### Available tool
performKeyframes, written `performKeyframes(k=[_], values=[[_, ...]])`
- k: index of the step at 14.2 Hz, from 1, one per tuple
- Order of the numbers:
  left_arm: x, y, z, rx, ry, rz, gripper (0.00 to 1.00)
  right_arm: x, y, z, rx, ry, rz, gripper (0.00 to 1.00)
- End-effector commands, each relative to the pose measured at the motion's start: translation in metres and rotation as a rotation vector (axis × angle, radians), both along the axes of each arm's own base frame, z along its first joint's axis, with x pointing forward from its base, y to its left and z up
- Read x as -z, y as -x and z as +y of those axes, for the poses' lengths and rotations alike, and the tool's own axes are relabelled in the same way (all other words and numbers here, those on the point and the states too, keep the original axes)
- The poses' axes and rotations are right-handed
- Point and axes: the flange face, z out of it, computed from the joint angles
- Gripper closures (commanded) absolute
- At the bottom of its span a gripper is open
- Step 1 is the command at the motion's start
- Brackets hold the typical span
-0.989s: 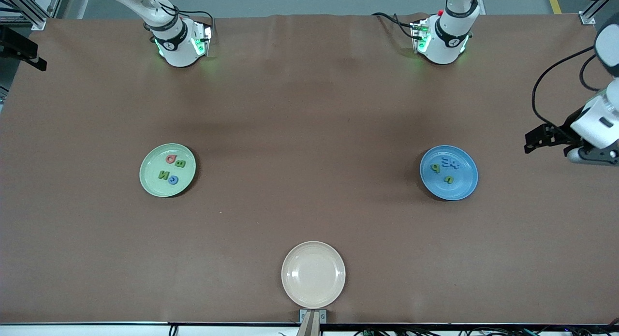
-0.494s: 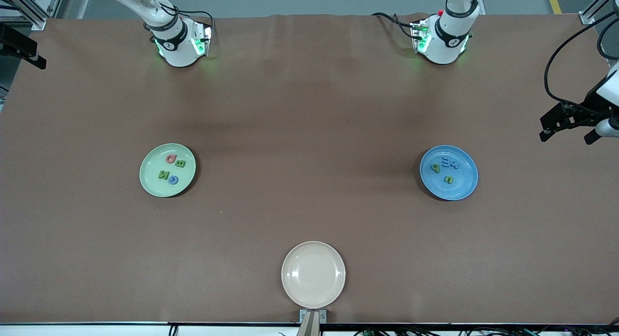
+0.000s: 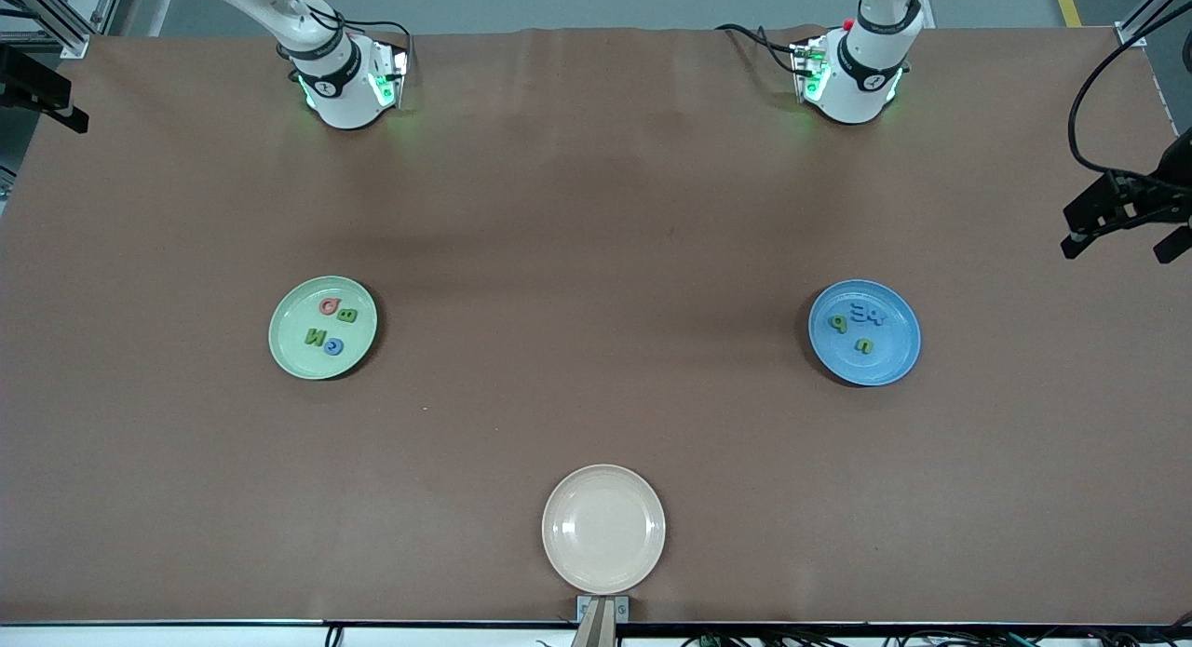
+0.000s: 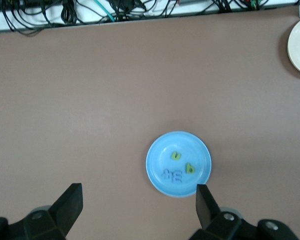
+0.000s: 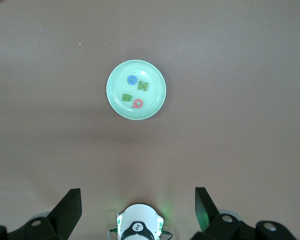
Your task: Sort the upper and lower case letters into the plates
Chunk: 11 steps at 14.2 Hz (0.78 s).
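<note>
Letters sit in mint green plate (image 3: 322, 328) and blue plate (image 3: 864, 332); left hand (image 3: 1122, 230) fingers apart at surface edge; right hand (image 5: 137, 210) fingers apart

letters M, B on the green plate (image 3: 279, 344); others unclear.
</note>
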Motion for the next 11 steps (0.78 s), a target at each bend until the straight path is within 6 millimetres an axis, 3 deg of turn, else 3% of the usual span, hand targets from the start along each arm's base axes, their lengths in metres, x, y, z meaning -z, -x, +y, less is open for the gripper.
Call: performKeyframes(k=[1,11], values=[[-0.015,-0.001,0.001,-0.003,0.017,0.052,0.00,-0.002,0.009,0.004,-0.008,0.001,-0.014,0.00],[-0.002,-0.007,0.002,-0.005,0.017,0.068,0.00,-0.007,0.002,0.007,-0.014,0.003,-0.078,0.00]])
